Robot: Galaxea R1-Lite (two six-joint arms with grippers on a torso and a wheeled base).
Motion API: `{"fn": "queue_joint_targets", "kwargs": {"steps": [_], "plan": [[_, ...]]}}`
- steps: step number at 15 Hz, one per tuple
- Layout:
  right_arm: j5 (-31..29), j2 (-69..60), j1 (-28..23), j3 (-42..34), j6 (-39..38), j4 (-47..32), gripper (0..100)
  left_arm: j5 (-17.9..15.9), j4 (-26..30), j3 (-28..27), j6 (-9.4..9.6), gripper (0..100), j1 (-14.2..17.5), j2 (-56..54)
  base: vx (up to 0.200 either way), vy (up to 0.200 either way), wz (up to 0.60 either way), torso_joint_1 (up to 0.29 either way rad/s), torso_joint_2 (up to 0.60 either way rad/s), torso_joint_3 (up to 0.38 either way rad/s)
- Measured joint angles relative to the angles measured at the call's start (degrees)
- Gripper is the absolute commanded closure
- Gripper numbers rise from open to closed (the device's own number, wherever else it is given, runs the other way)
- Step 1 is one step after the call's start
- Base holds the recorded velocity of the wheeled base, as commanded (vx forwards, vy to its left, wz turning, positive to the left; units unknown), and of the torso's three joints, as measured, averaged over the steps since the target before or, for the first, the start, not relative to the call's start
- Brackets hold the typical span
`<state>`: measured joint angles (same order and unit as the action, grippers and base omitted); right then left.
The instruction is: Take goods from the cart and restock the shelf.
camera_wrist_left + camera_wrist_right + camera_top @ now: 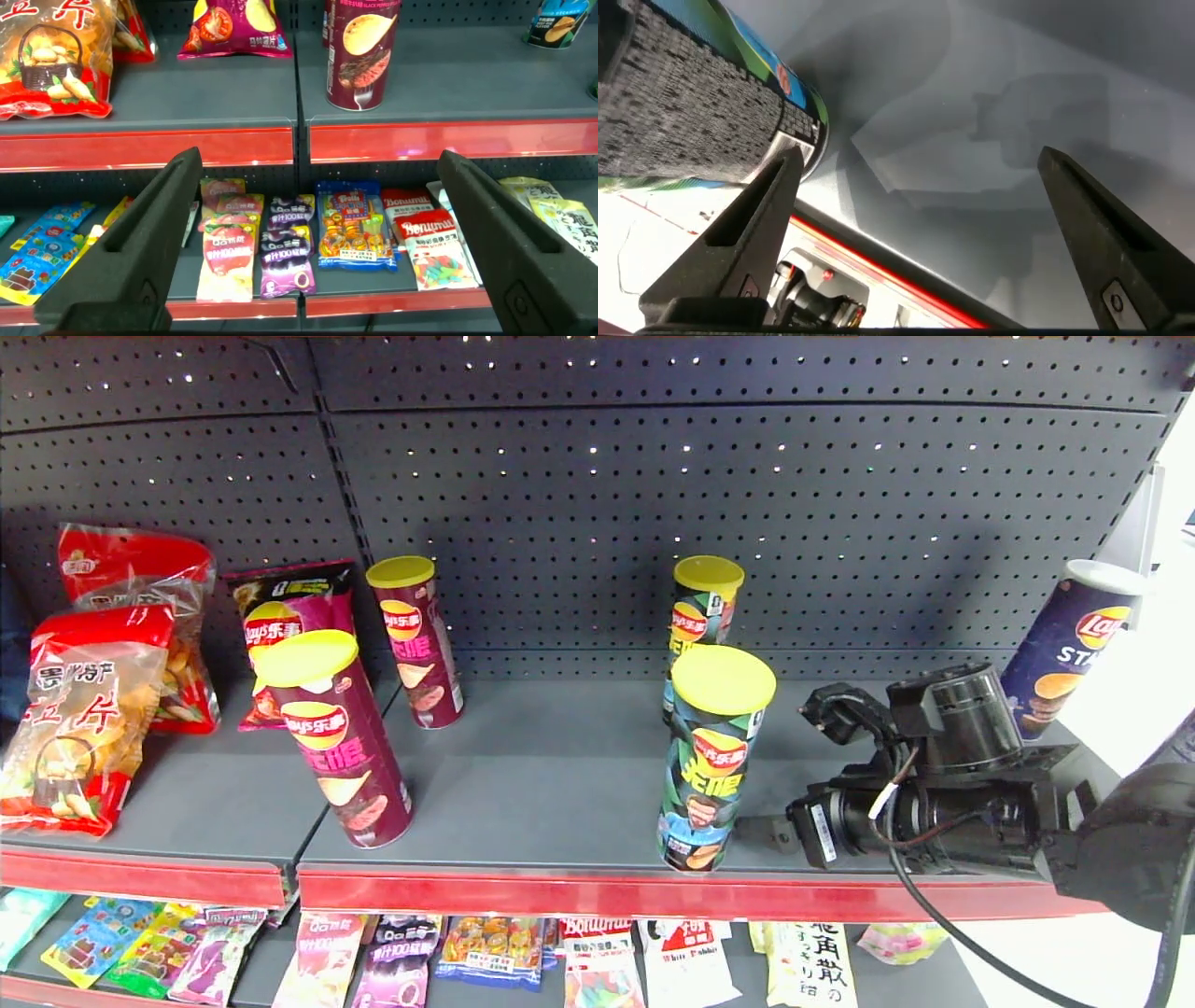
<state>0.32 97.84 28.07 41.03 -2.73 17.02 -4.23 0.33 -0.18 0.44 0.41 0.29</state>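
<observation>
Two green chip cans with yellow lids stand on the grey shelf (560, 784), one at the front (714, 756) and one behind it (705, 607). My right gripper (812, 765) rests low over the shelf just right of the front can, open and holding nothing. In the right wrist view the gripper (920, 157) has bare shelf between its fingers, and the green can (701, 103) lies off beside one fingertip. My left gripper (320, 159) hangs open and empty in front of the shelf's red edge (448, 140), below a maroon can (362, 51).
Two maroon cans (341, 737) (417, 639) stand left of centre. Snack bags (84, 719) (285, 625) fill the shelf's left end. A blue can (1069, 644) leans at the far right. Candy packets (350, 224) line the lower shelf. Free room lies between the maroon and green cans.
</observation>
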Motion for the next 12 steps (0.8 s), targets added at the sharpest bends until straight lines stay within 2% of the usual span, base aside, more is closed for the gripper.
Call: {"fn": "queue_joint_targets", "kwargs": {"steps": [12], "plan": [[0.11, 0.72, 0.30, 1.13, 0.00, -0.07, 0, 0.02, 0.02, 0.00, 0.00, 0, 0.00, 0.00, 0.000, 0.000, 0.00, 0.000, 0.00, 0.000]]}}
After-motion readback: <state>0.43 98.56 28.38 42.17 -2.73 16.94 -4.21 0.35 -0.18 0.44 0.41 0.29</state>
